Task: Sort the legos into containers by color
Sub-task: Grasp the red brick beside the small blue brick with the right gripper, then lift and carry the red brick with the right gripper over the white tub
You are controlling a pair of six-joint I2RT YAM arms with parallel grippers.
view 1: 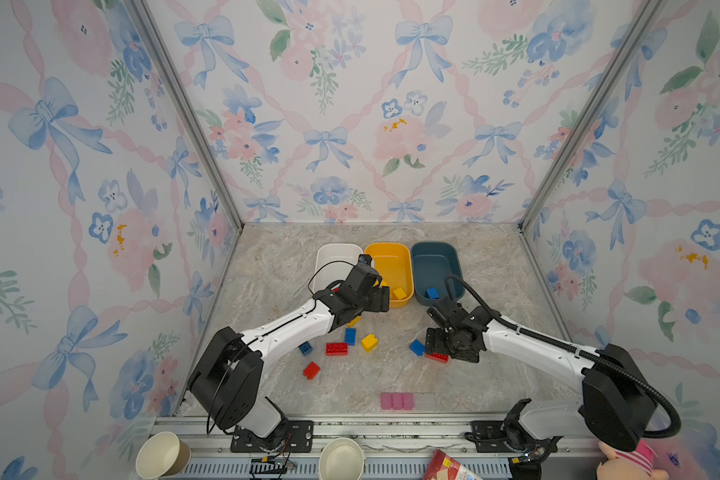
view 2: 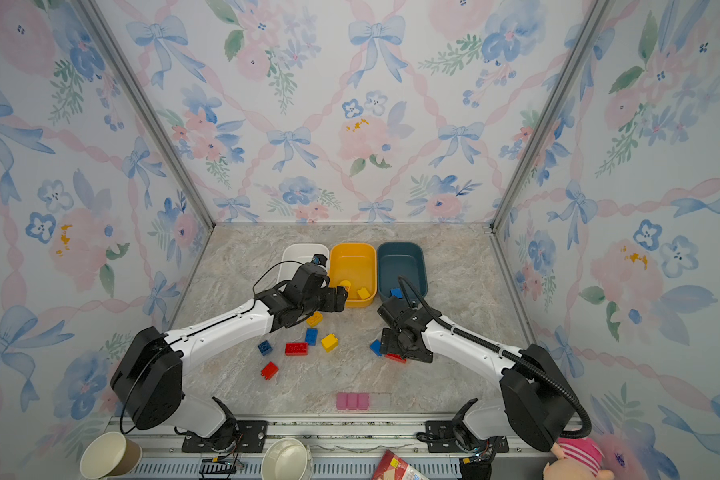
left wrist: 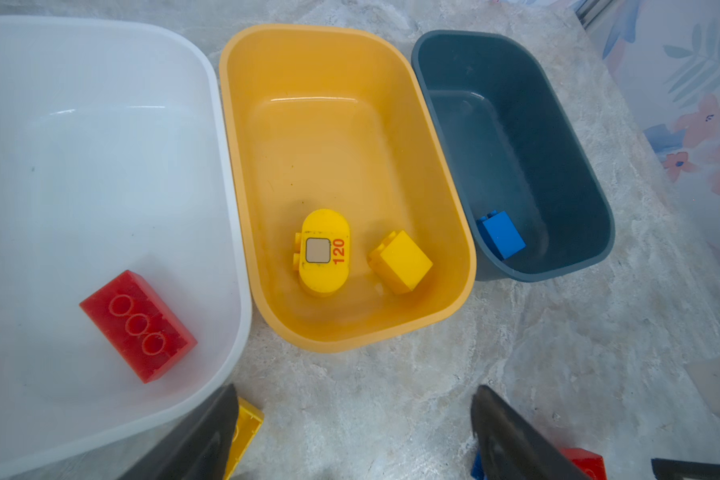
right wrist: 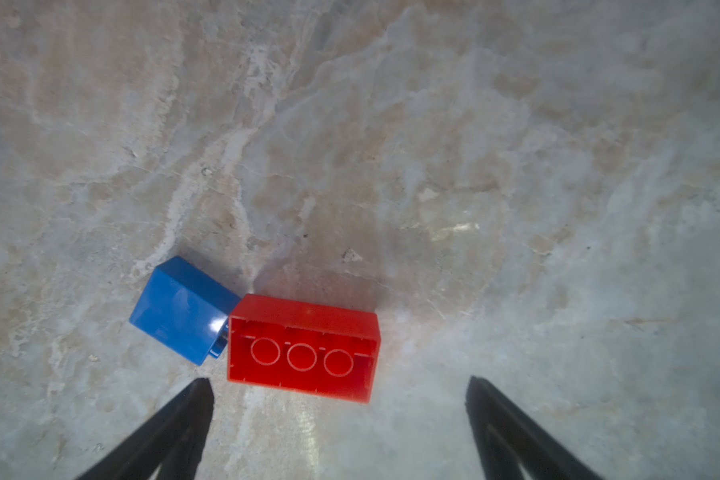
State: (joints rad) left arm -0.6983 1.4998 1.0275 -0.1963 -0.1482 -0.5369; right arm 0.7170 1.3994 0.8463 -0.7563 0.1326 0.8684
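Note:
Three containers stand in a row at the back: white point(view 1: 329, 259), yellow point(view 1: 391, 255), teal point(view 1: 435, 257). In the left wrist view the white tub point(left wrist: 100, 166) holds a red brick point(left wrist: 138, 326), the yellow tub point(left wrist: 333, 145) two yellow pieces point(left wrist: 324, 251), and the teal tub point(left wrist: 516, 137) a blue brick point(left wrist: 503, 235). My left gripper point(left wrist: 356, 390) hovers open and empty before the yellow tub's near rim. My right gripper point(right wrist: 337, 381) is open just above a long red brick point(right wrist: 304, 347) that touches a blue brick point(right wrist: 181, 309). Several loose legos point(view 1: 336, 348) lie mid-table.
A pale-pink segmented strip point(view 1: 396, 401) lies near the front edge. Two paper cups point(view 1: 163, 455), a red package point(view 1: 449, 467) and a plush toy point(view 1: 632, 463) sit beyond the front rail. A yellow brick point(view 1: 354, 321) is half hidden under the left arm.

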